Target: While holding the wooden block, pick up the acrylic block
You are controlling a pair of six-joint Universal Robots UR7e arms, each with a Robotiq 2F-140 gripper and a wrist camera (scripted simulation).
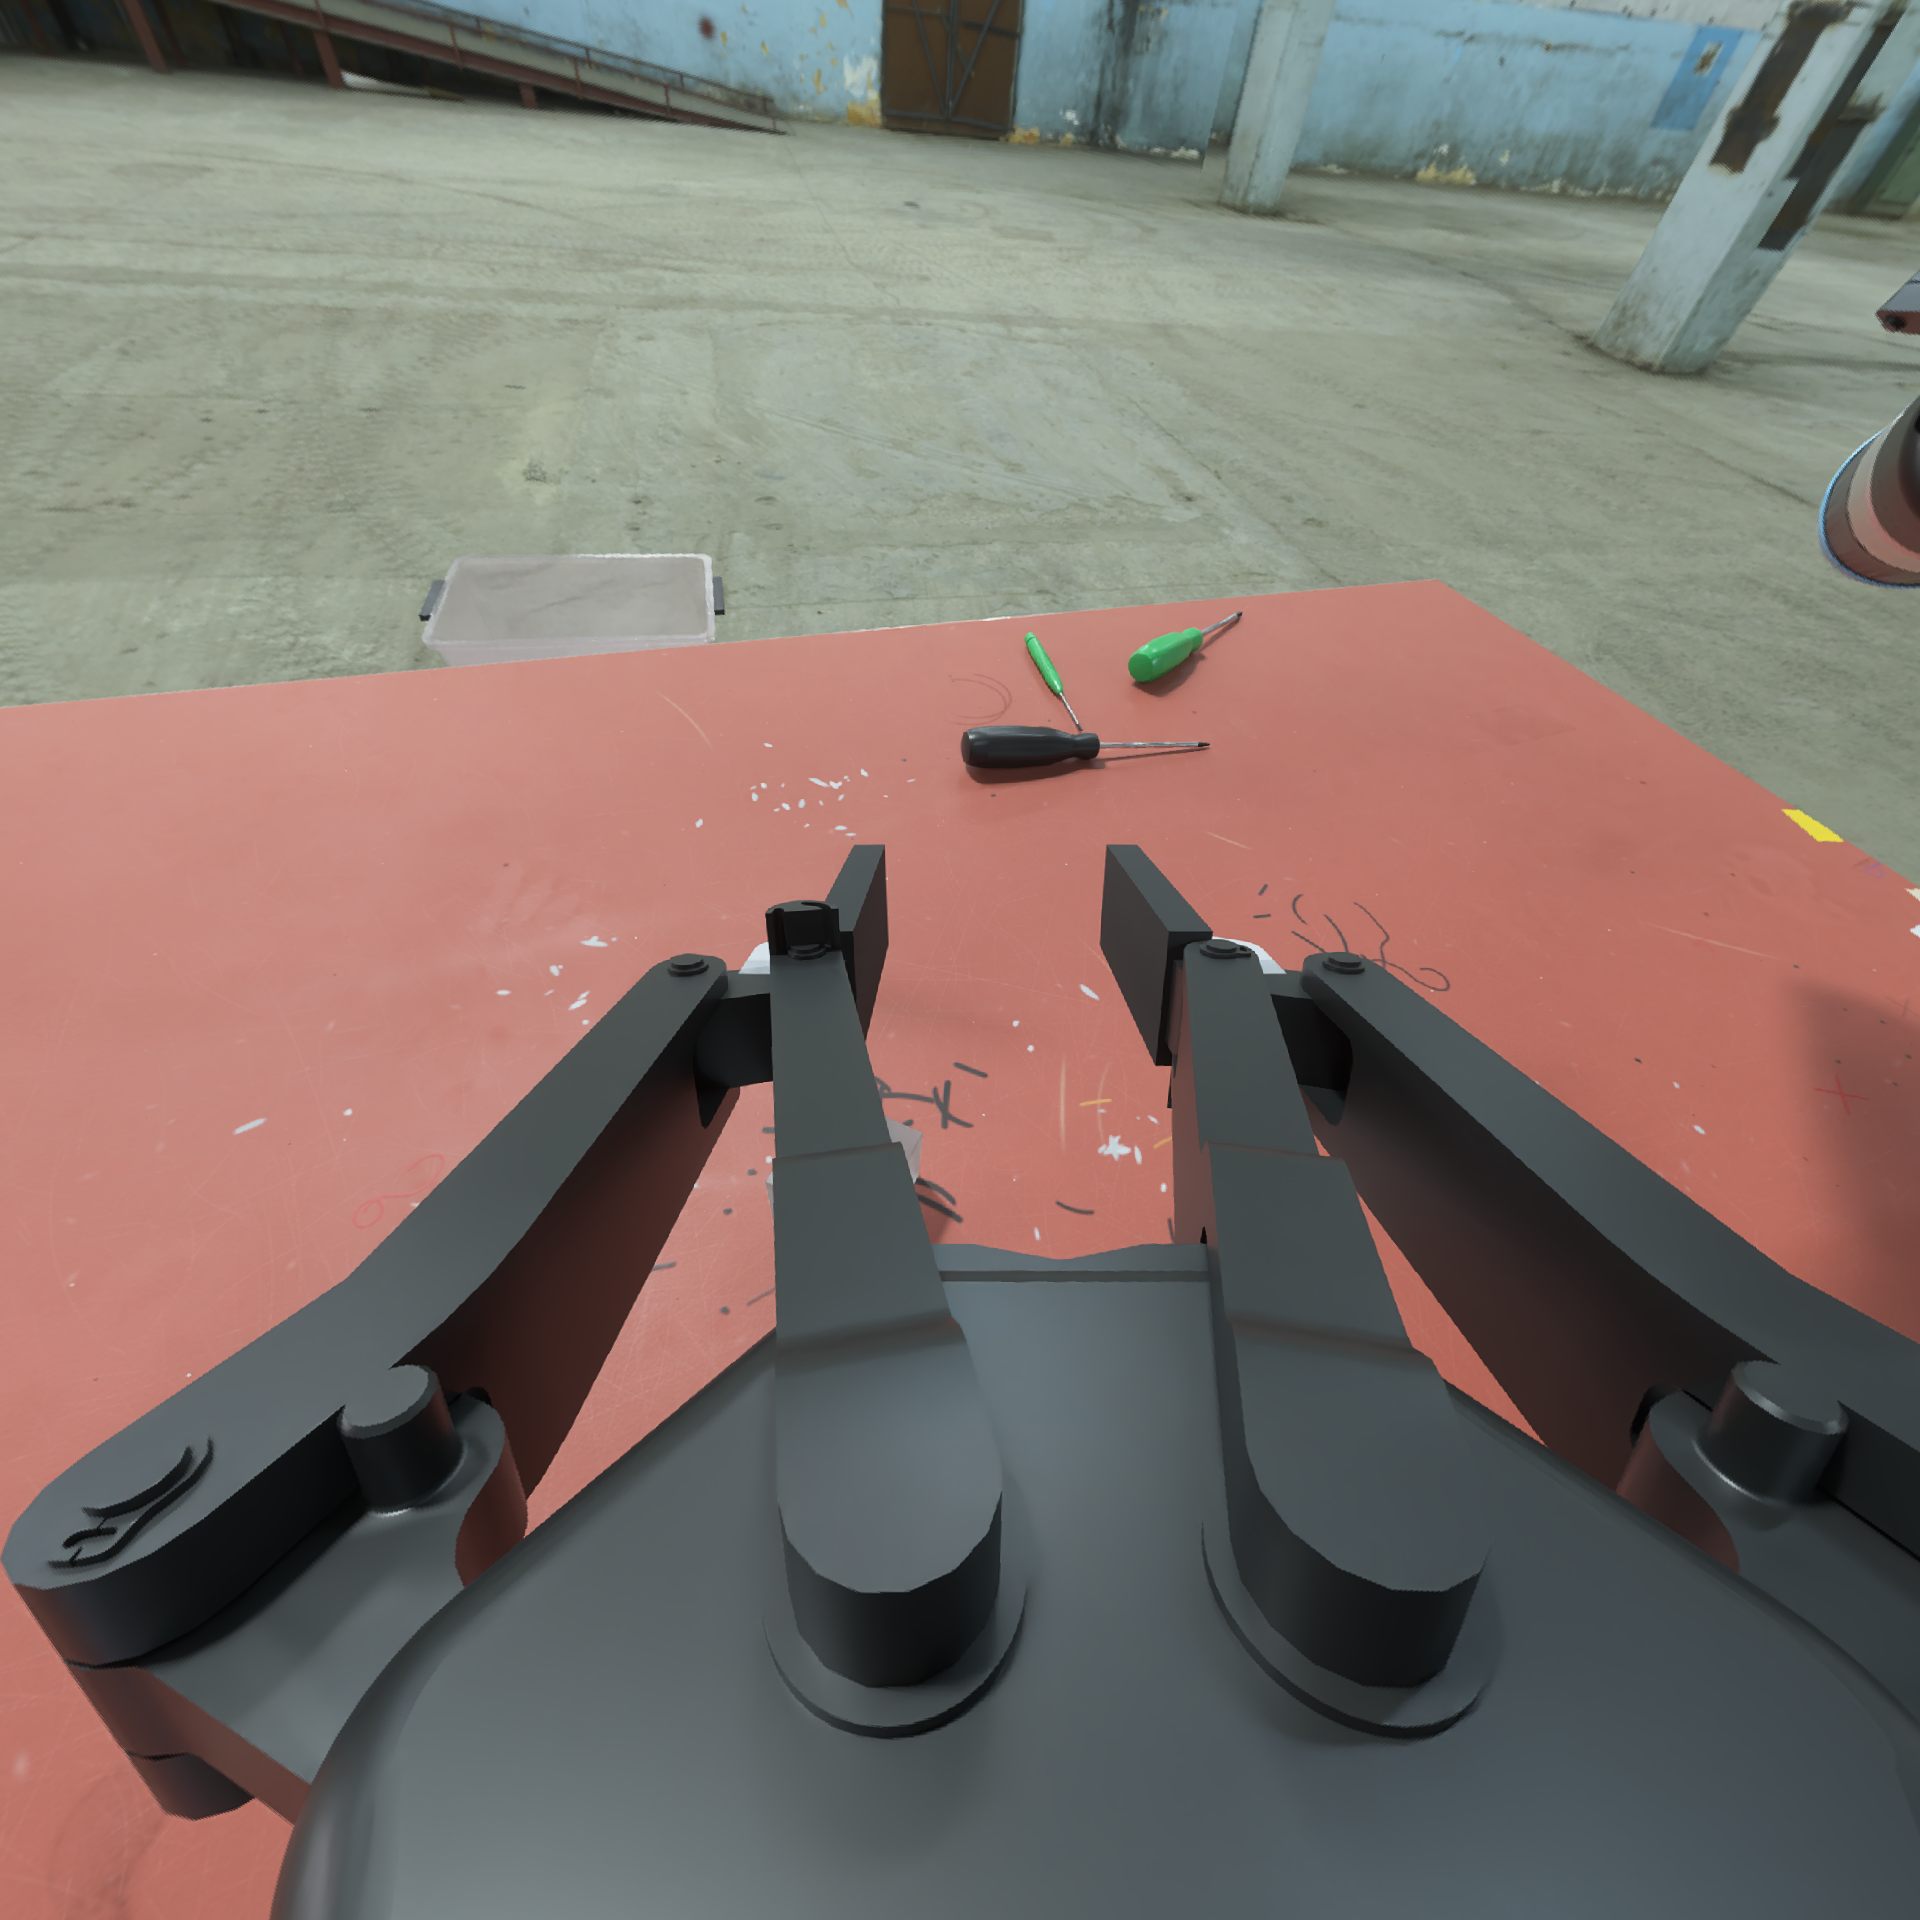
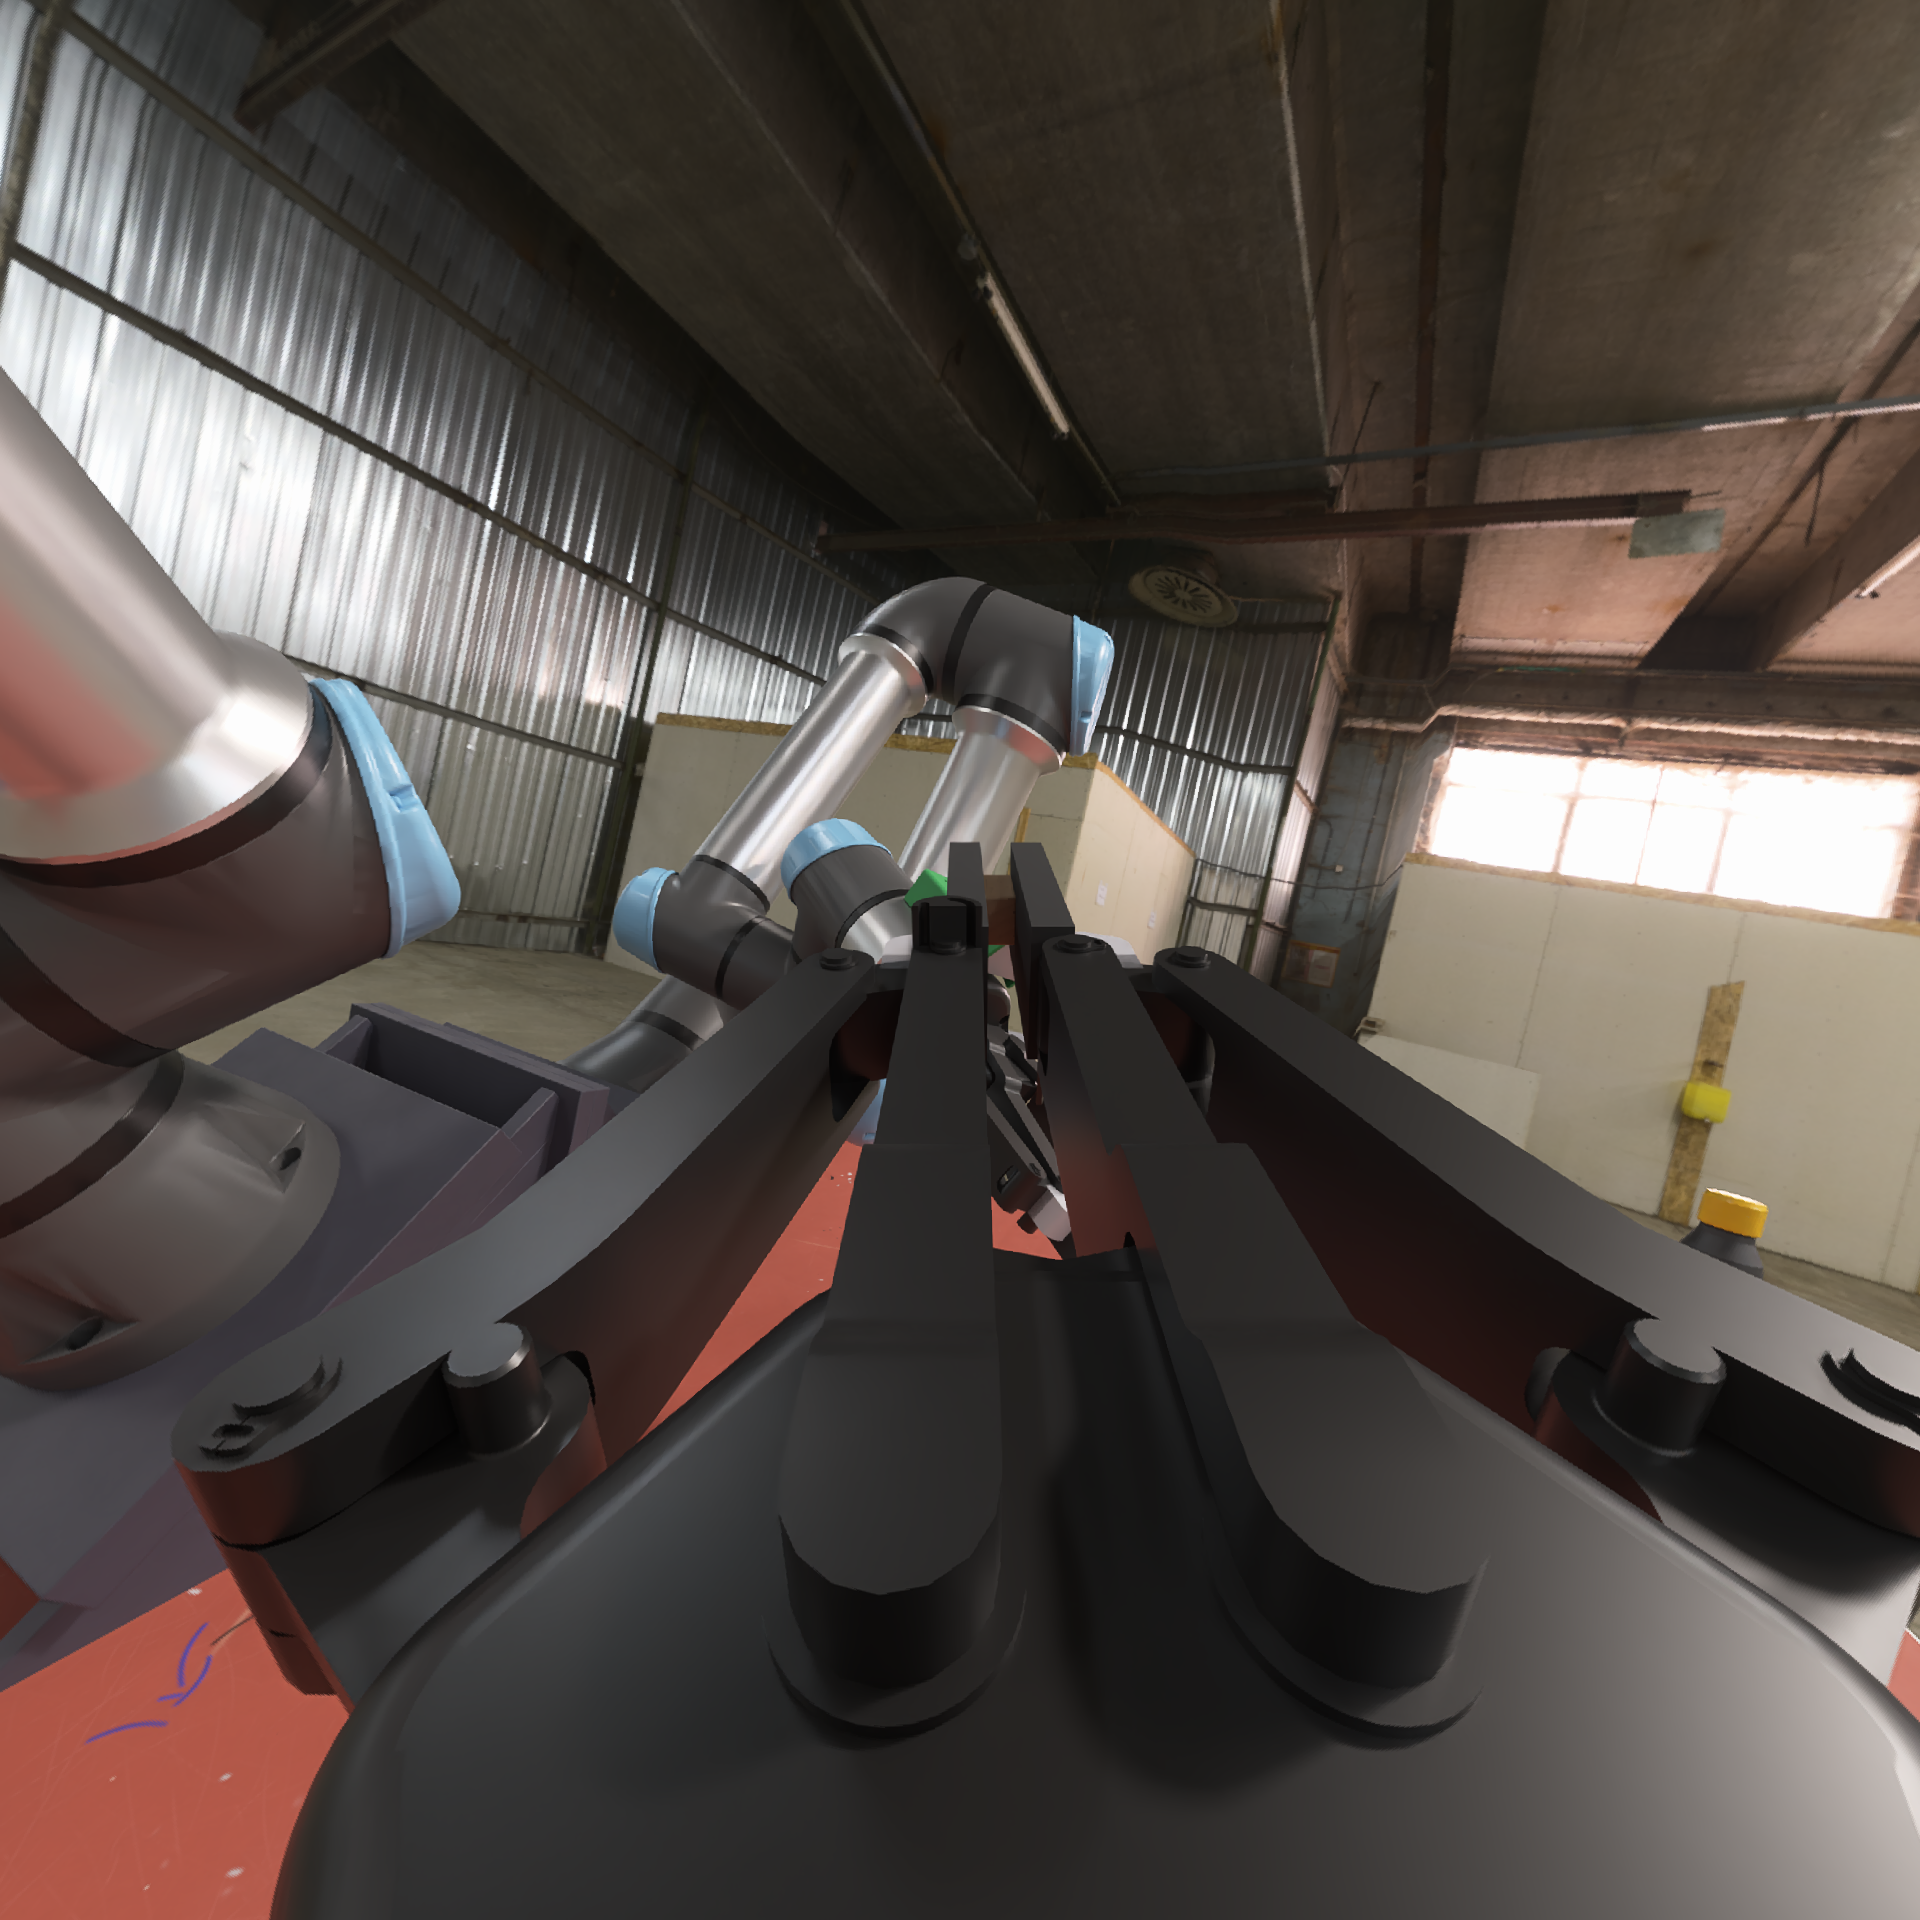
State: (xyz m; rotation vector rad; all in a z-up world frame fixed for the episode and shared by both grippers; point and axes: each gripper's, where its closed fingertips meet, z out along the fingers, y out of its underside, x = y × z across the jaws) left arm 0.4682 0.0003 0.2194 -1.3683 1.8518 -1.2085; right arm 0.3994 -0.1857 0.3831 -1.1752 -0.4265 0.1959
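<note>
Setting: red scuffed tabletop (image 1: 416, 935) in a worn industrial hall with a concrete floor, blue-painted walls and pillars; the right wrist view looks up toward corrugated metal walls and a bright window.

Left gripper (image 1: 994, 914): jaws spread apart with nothing between the pads, held low over the table and looking forward along it.

Acrylic block (image 1: 902, 1141): only a pale translucent corner shows, peeking out just beside the left gripper's left inner finger, on the table below and behind the fingertips. Its long axis cannot be told, since most of it is hidden by the finger.

Key relation: the acrylic block appears to lie beneath the left gripper, back toward the palm and off to the left finger's side, not centred in the gap. By judgement, the coming move calls for bringing the pads back and down so that the block sits between them.

Right gripper (image 2: 995, 904): jaws drawn close, clamped on a small brown piece, the wooden block (image 2: 1000, 896), raised and pointing away from the table toward the left arm (image 2: 935, 707).

Nearer arm: the left, by far; the right is occupied and lifted.

Other things: black-handled screwdriver (image 1: 1039, 746), slim green screwdriver (image 1: 1044, 670) and stubby green screwdriver (image 1: 1169, 655) well ahead on the table; clear plastic bin (image 1: 571, 608) on the floor beyond the far edge.

Risk: a descending finger could nudge the half-hidden block aside.
</note>
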